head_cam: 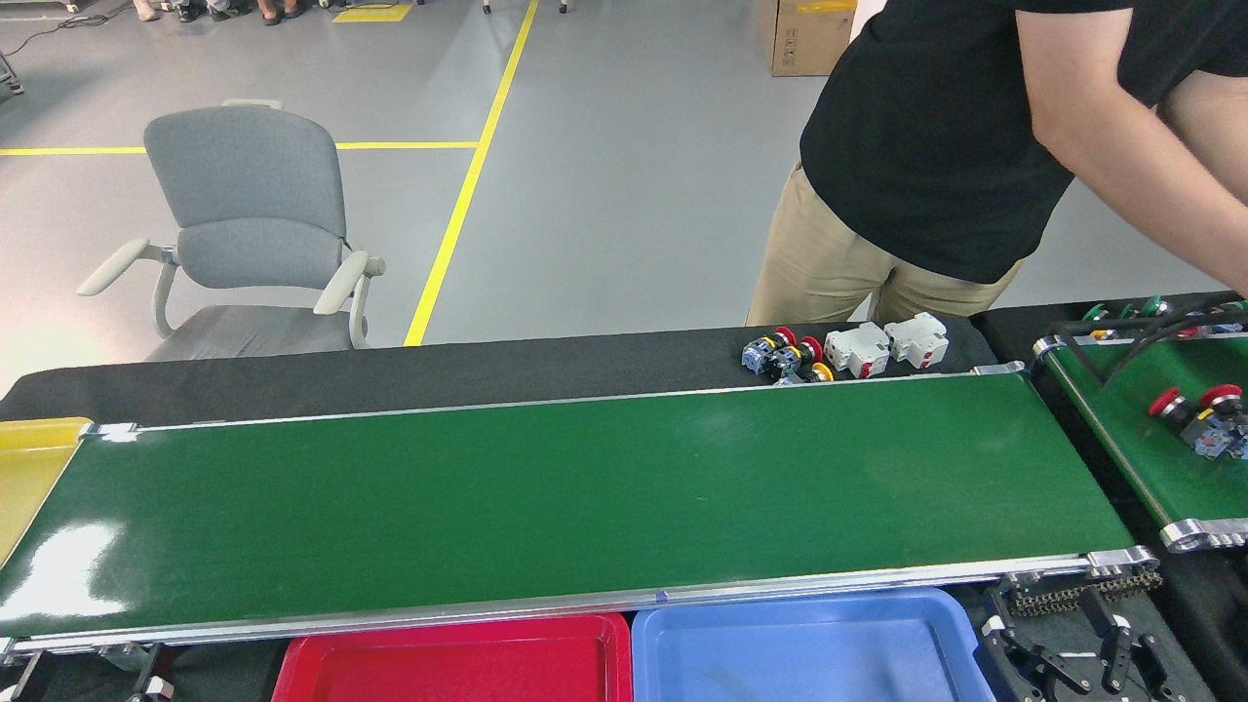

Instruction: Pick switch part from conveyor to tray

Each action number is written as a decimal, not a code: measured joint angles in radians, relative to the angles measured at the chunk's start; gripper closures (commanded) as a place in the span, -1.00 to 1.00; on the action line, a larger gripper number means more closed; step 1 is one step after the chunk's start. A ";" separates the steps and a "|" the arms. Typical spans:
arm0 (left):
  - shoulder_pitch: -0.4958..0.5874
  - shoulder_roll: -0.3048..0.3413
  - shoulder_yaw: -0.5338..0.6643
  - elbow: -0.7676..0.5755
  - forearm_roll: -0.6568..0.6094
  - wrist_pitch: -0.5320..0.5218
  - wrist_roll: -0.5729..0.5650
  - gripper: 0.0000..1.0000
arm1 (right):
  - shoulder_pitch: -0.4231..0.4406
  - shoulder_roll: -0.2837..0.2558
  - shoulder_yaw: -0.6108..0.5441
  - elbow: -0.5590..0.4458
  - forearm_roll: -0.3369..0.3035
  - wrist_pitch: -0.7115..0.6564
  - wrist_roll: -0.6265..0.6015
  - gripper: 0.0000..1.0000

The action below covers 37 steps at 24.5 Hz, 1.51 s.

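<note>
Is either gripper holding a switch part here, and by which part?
Nothing is held. The right gripper sits open below the conveyor; the left gripper is barely visible.

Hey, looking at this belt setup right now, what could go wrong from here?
1. The conveyor is bare; the red-capped switch parts sit on the side belt, so reaching now would likely grab nothing.
2. The person leans over that side belt, arm extended; a reach to the right could strike them.
3. The right end effector sits low beside the blue tray and drive chain; lifting carelessly might snag either.
</note>
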 measured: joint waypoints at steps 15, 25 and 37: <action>0.000 0.004 0.001 0.012 0.000 0.001 0.000 -1.00 | -0.022 -0.010 0.001 0.021 0.000 -0.001 0.024 -0.98; -0.002 0.007 0.001 0.013 0.000 0.002 0.001 -1.00 | -0.054 -0.010 0.002 0.037 0.000 0.003 0.045 -0.98; -0.002 0.007 0.001 0.013 0.000 0.003 0.001 -1.00 | -0.127 -0.010 0.002 0.070 -0.002 0.010 0.096 -0.98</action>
